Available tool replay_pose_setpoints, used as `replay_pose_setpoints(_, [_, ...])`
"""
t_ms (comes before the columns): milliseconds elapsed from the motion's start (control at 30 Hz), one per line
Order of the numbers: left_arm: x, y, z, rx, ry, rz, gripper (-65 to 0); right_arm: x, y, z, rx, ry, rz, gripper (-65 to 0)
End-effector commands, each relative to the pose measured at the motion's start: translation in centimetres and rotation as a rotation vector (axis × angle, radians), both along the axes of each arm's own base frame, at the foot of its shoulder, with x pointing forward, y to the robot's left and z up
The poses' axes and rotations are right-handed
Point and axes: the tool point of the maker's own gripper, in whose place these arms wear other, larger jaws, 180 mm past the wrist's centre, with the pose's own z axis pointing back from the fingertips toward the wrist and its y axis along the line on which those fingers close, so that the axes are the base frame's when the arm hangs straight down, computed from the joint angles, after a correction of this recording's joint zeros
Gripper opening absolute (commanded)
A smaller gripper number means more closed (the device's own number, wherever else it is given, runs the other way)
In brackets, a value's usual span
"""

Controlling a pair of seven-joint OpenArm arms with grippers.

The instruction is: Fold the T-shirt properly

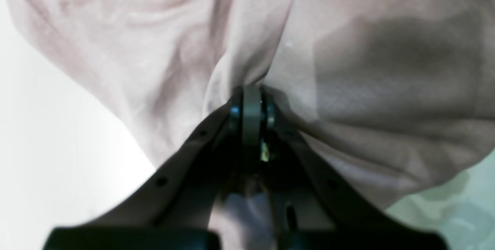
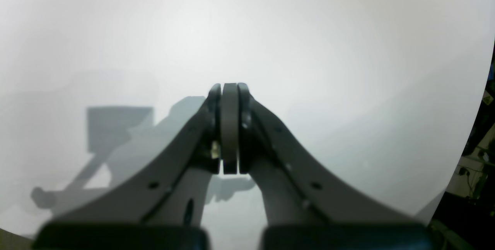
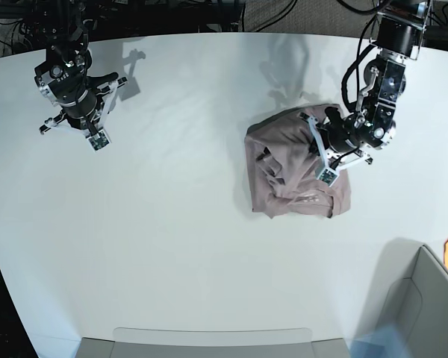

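Note:
The mauve T-shirt (image 3: pixel 284 175) lies crumpled in a bunched heap on the white table (image 3: pixel 164 224), right of centre. My left gripper (image 3: pixel 319 145) is at the heap's upper right edge. In the left wrist view the left gripper (image 1: pixel 251 92) is shut, with a fold of the T-shirt (image 1: pixel 367 72) pinched between its tips. My right gripper (image 3: pixel 75 115) is far off at the table's back left, away from the cloth. In the right wrist view the right gripper (image 2: pixel 229 87) is shut and empty over the bare table (image 2: pixel 309 29).
A grey bin (image 3: pixel 425 298) stands at the front right corner. A shallow grey tray (image 3: pixel 209 339) sits at the table's front edge. Dark cables and frames run behind the table's back edge. The table's edge (image 2: pixel 477 126) shows at the right of the right wrist view.

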Motion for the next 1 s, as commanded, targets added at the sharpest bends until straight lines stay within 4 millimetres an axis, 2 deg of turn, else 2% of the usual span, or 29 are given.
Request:
replay_pose_setpoints(0, [-1.7, 3.2, -1.1, 0.14, 0.095, 0.021, -65.0, 0.6, -0.2, 0.9, -0.009, -0.035, 0.006, -65.0])
replay_pose_setpoints(100, [0.1, 5.3, 1.0, 0.154, 0.033, 0.075, -65.0, 0.6, 0.0, 0.8, -0.006, -0.033, 0.01, -65.0])
replay_pose_setpoints(200, [2.3, 6.5, 5.2, 0.157, -0.08, 0.126, -65.0, 0.6, 1.2, 0.6, 0.006, -0.028, 0.044, -65.0])
replay_pose_setpoints(333, [3.8, 6.8, 10.4, 0.164, -0.206, 0.156, -65.0, 0.7, 1.4, 0.7, 0.008, -0.031, 0.051, -65.0])
replay_pose_setpoints(400, [3.9, 6.4, 11.3, 0.141, -0.246, 0.173, -65.0, 0.7, 2.0, 0.8, 0.034, -0.035, 0.055, -65.0])
replay_pose_setpoints(467, [2.5, 7.5, 11.1, 0.141, -0.243, 0.217, -65.0, 0.7, 2.3, 0.9, 0.07, -0.037, 0.054, -65.0])
replay_pose_setpoints(533, [1.1, 7.1, 11.1, 0.121, -0.248, 0.241, -65.0, 0.2, 2.7, 0.7, 0.096, -0.024, 0.062, -65.0])
replay_pose_setpoints(667, [-2.2, 6.7, 12.4, 0.107, -0.287, 0.277, -65.0, -2.2, 3.5, 0.3, 0.135, 0.02, 0.09, -65.0])
replay_pose_setpoints(733, [-4.7, 7.1, 11.1, 0.096, -0.241, 0.333, -65.0, -3.4, 3.6, -0.2, 0.144, 0.05, 0.09, -65.0])
replay_pose_setpoints(967, [-10.3, 8.5, 8.7, 0.083, -0.147, 0.483, -65.0, -7.6, 1.3, -1.9, 0.089, 0.165, 0.079, -65.0])
